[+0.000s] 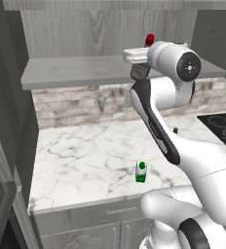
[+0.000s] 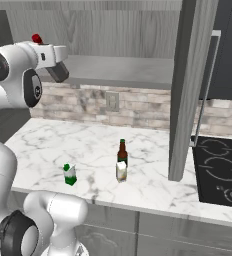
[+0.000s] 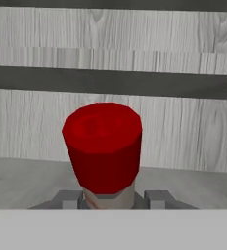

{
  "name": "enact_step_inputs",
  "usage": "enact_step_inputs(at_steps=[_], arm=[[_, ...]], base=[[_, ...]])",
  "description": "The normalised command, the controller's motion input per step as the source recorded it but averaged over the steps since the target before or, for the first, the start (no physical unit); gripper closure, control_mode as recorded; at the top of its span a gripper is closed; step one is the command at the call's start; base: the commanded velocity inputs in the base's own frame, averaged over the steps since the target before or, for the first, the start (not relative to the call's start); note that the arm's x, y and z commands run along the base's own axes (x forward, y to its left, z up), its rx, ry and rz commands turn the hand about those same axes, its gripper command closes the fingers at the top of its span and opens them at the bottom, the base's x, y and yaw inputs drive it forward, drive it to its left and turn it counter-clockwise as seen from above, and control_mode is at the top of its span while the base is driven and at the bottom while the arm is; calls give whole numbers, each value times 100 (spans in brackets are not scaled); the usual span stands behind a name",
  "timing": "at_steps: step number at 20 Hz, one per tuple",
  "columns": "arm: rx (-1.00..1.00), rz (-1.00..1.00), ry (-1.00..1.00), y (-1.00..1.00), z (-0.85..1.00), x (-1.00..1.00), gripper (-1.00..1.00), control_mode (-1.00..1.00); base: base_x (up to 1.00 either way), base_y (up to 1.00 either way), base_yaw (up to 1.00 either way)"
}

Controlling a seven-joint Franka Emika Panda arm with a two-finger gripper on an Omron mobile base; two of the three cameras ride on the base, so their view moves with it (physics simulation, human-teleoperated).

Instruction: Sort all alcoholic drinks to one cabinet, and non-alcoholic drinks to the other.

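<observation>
The red-capped bottle [image 3: 103, 146] sits at the centre of the hand view, its neck clamped between the two grey finger tips [image 3: 69, 199] of the gripper [image 3: 113, 199], which is clenched on it. Behind it runs the grey wood-grain back of the wide cabinet [image 1: 85, 29]. In the left base view the red cap (part of the rest is hidden by the arm) shows at upper centre, above the long grey shelf [image 1: 81, 70]. On the marble counter [image 2: 98, 145] below, the green and white carton [image 2: 70, 174] stands lower left in the right base view; the brown bottle [image 2: 122, 152] stands just behind the cream carton [image 2: 121, 171] at centre. The black cooktop [image 2: 220, 170] lies at right.
</observation>
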Motion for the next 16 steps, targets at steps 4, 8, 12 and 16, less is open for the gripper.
enact_step_inputs(at_steps=[4,8,12,16], arm=[[0,0,0,0,13,22,100,-100],[0,0,0,0,13,25,100,-100],[0,0,0,0,5,27,100,-100],[0,0,0,0,0,28,100,-100]], base=[[0,0,0],[0,0,0],[0,0,0],[0,0,0]])
